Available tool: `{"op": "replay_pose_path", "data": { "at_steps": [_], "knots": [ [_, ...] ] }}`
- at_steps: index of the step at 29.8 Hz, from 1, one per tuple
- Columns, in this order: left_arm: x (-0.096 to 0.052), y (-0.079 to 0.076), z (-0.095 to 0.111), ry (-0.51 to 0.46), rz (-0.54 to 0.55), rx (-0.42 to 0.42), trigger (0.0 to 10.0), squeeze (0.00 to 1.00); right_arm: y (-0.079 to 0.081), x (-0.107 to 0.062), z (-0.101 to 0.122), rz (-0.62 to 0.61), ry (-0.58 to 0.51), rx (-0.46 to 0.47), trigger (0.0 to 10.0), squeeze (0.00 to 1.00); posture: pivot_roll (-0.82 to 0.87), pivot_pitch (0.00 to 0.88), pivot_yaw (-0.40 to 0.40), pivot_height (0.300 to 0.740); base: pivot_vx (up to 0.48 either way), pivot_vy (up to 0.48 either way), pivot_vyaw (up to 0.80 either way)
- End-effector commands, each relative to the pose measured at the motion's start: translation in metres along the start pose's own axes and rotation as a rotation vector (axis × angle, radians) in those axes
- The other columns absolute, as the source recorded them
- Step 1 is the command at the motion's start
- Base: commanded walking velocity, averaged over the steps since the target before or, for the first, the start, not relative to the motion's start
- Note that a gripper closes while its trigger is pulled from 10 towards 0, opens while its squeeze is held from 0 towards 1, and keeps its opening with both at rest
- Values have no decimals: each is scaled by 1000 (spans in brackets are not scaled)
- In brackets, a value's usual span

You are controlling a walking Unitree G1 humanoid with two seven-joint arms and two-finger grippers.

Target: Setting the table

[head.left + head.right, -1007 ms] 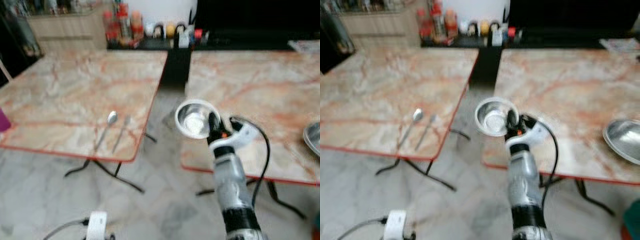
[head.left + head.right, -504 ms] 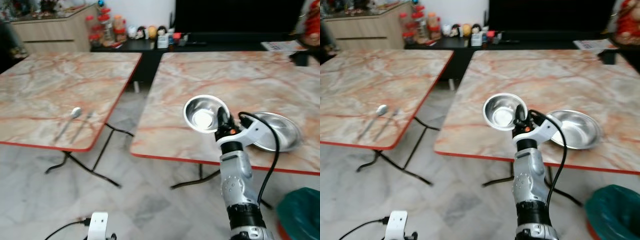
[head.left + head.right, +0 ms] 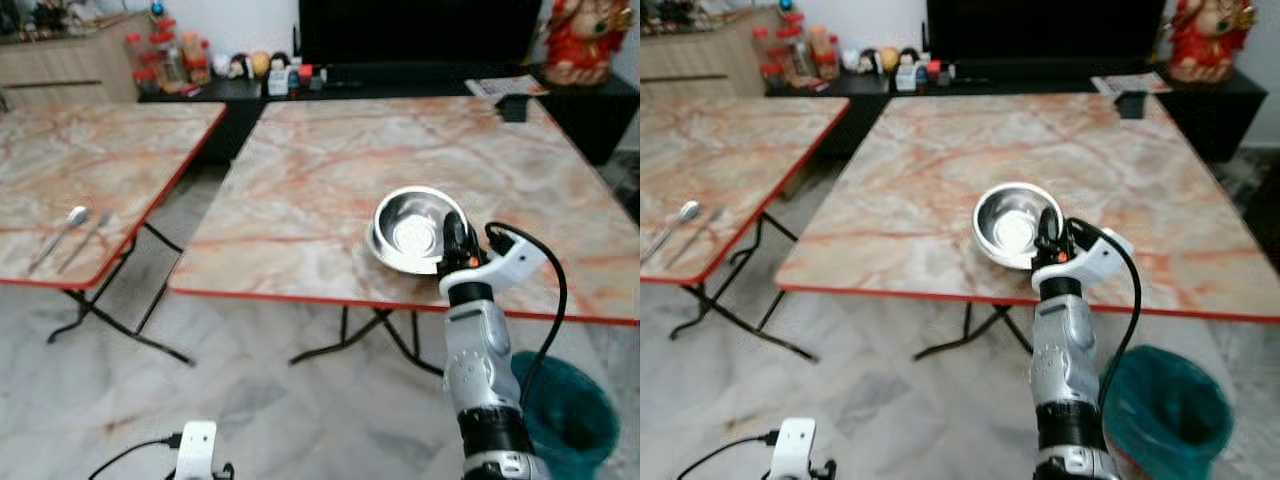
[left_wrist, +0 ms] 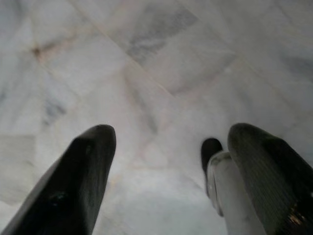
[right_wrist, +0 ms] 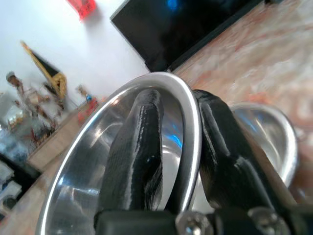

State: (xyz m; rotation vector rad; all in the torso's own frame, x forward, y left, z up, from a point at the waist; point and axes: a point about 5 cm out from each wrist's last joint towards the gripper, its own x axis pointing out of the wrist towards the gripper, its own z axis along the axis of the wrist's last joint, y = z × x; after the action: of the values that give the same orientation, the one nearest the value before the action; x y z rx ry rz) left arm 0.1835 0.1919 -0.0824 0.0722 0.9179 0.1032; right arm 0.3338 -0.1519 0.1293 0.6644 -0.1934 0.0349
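Right gripper (image 5: pixel 178 161) clamped on steel bowl (image 3: pixel 412 228) rim, centre frame above marble table (image 3: pixel 330 170); left gripper (image 4: pixel 168 161) fingers apart, over floor.

Most of the marble table (image 3: pixel 330 170) in mid-frame lies bare and open to reach. Near its lower right edge the right gripper (image 3: pixel 455 243), clamped on a steel bowl (image 3: pixel 412 228), blocks the way. A small black block-like stand sits upper right; a green bin (image 3: pixel 1165 412) crowds the lower right floor.
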Motion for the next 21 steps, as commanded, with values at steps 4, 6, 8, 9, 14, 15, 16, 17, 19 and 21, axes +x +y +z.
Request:
{"op": "replay_pose_path", "data": {
  "at_steps": [4, 6, 8, 9, 14, 15, 16, 17, 19, 21],
  "knots": [
    [0, 2, 3, -25, -2, -38, 10000, 0, 5, 4, 3, 15, -6, -3, 10000, 0, -16, 10, 60, 740, 0, 0, 0],
    [0, 1, 3, -32, -6, -49, 10000, 0, 5, 4, 3, 17, -8, -3, 10000, 0, -15, 12, 57, 740, 0, 0, 0],
    [0, 2, 3, -28, 3, -51, 10000, 0, 5, 4, 3, 18, -8, -3, 10000, 0, -15, 11, 55, 740, 0, 0, 0],
    [0, 2, 3, -28, 3, -51, 10000, 0, 5, 4, 3, 18, -8, -3, 10000, 0, -15, 11, 55, 740, 0, 0, 0],
    [0, 5, 6, -45, 20, -67, 10000, 0, 7, 3, 1, 22, 0, -5, 10000, 0, -10, 12, 54, 740, 96, 0, 0],
    [0, 5, 6, -45, 20, -67, 10000, 0, 7, 3, 1, 22, 0, -5, 10000, 0, -10, 12, 54, 740, 240, 0, 0],
    [0, 5, 6, -45, 20, -67, 10000, 0, 7, 3, 1, 22, 0, -5, 10000, 0, -10, 12, 54, 740, 240, 0, 0],
    [0, 6, 6, -46, 21, -66, 10000, 0, 7, 4, 1, 22, 3, -6, 10000, 0, -11, 12, 55, 740, 270, 0, 0],
    [0, 7, 6, -47, 25, -65, 10000, 0, 7, 4, 0, 23, 8, -11, 10000, 0, -11, 11, 55, 740, 277, 0, 0],
    [0, 7, 6, -47, 26, -64, 10000, 0, 7, 3, -1, 26, 15, -33, 10000, 0, -12, 11, 57, 740, 285, 0, 0]
  ]
}}
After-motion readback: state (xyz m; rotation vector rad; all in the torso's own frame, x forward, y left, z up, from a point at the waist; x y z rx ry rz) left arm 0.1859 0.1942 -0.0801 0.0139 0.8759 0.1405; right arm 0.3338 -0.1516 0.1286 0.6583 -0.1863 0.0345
